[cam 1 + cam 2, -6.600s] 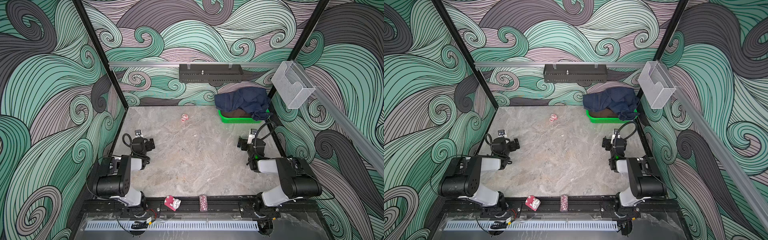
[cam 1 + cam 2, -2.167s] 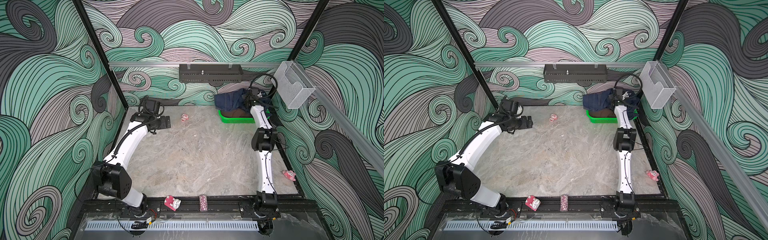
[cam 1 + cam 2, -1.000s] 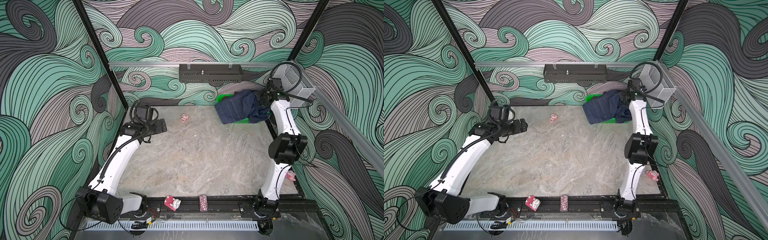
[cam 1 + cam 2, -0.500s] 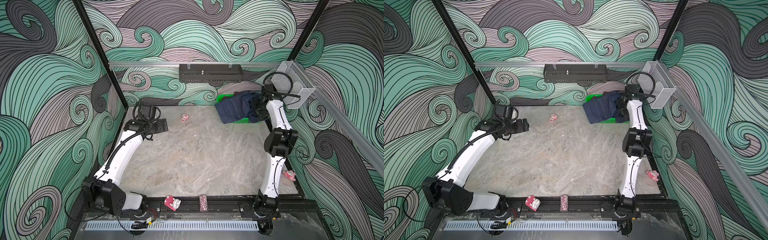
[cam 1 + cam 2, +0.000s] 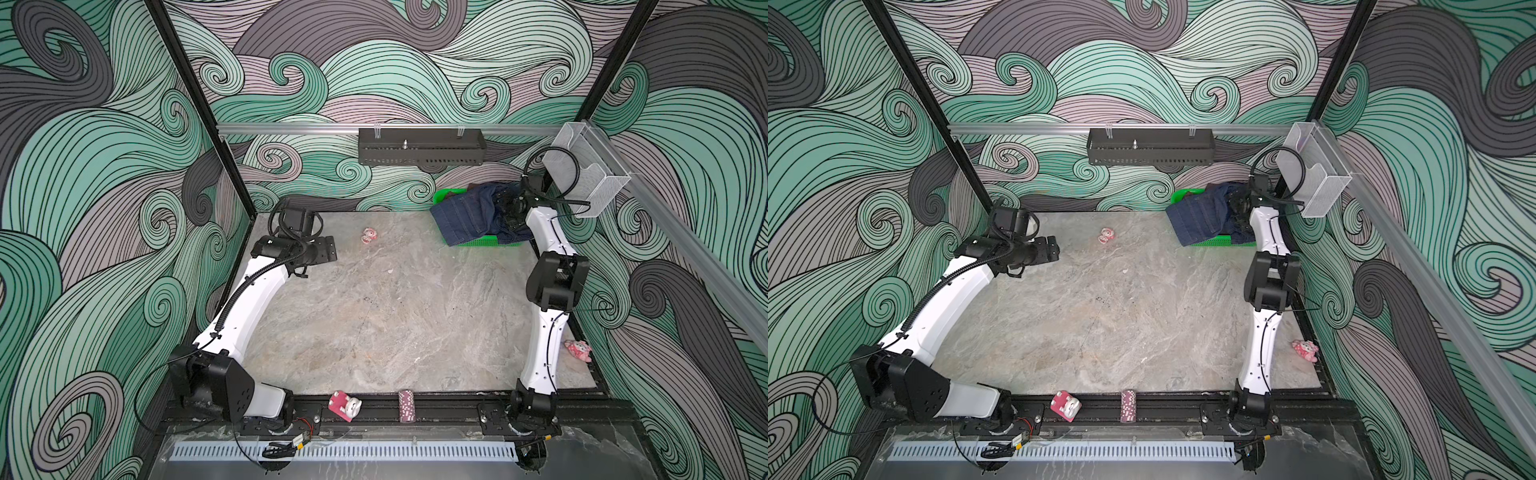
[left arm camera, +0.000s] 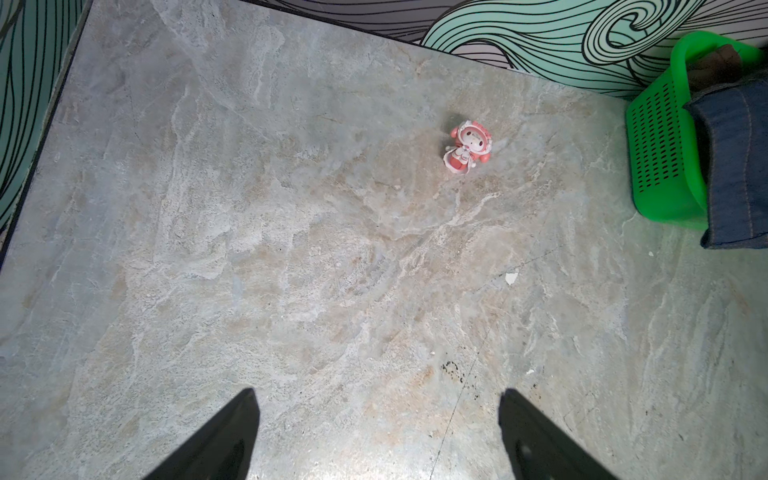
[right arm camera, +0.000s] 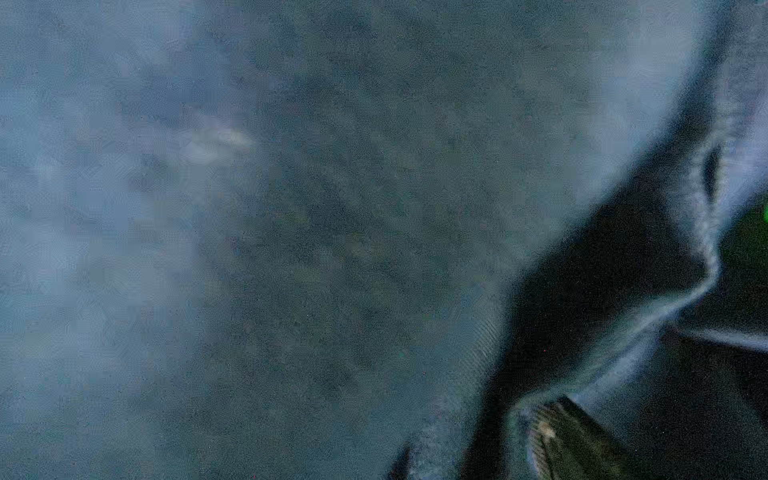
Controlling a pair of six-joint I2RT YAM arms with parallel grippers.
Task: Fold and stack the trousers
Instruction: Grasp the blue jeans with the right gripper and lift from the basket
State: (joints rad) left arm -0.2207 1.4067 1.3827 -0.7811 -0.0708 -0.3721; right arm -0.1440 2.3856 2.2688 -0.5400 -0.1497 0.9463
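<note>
Marbled surface (image 5: pixel 395 324) beneath the released left end effector (image 6: pixel 377 392); right end effector (image 5: pixel 512 206), state untellable, was buried in trousers (image 5: pixel 465 216) whose snagging could tip the basket (image 5: pixel 478 242)

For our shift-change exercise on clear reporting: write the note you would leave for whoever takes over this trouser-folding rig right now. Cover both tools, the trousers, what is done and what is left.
Left tool: open, empty, above the table.
Right tool: down in the trousers at the far right corner; the views do not show whether it is open or closed.
The trousers: crumpled, draped over the green basket, part hanging over its front wall.
Done: nothing folded yet.
Left: pull them out, spread flat, fold, stack.
</note>
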